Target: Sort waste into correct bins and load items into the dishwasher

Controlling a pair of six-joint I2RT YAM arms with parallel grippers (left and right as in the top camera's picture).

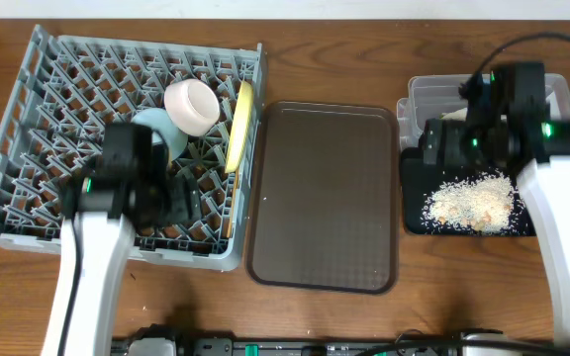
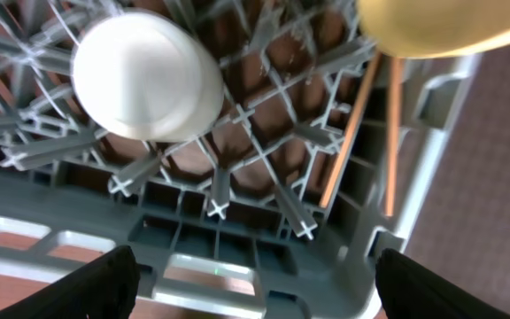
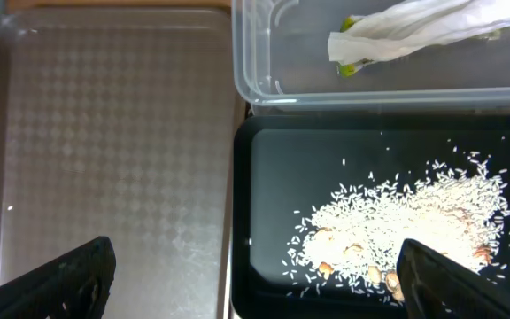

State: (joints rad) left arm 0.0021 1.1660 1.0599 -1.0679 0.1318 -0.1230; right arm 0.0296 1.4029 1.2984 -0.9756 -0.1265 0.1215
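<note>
On my left wrist camera the left gripper [image 2: 268,288] stands wide open with nothing between its fingers [image 2: 96,285], low over the near wall of the large grey plastic dish rack [image 1: 23,129]. The round white bowl [image 2: 146,75] lies in the rack ahead of the fingers and to the left, bottom up, apart from them. The round yellow plate [image 1: 239,126] stands on its edge at the right side of the rack, the light blue bowl [image 1: 158,129] is just beside the white one, and two thin wooden chopsticks [image 2: 352,133] lean under the plate. The right gripper [image 3: 264,283] is also wide open and empty, over the shallow black rectangular tray [image 3: 268,177], where the whitish rice scraps [image 3: 414,221] lie. The crumpled white paper napkin [image 3: 414,31] is in the clear plastic tub [image 3: 255,53], with a green bit of wrapper [image 3: 351,69] under it. The dark brown serving tray [image 1: 325,198] lies between rack and bins.
</note>
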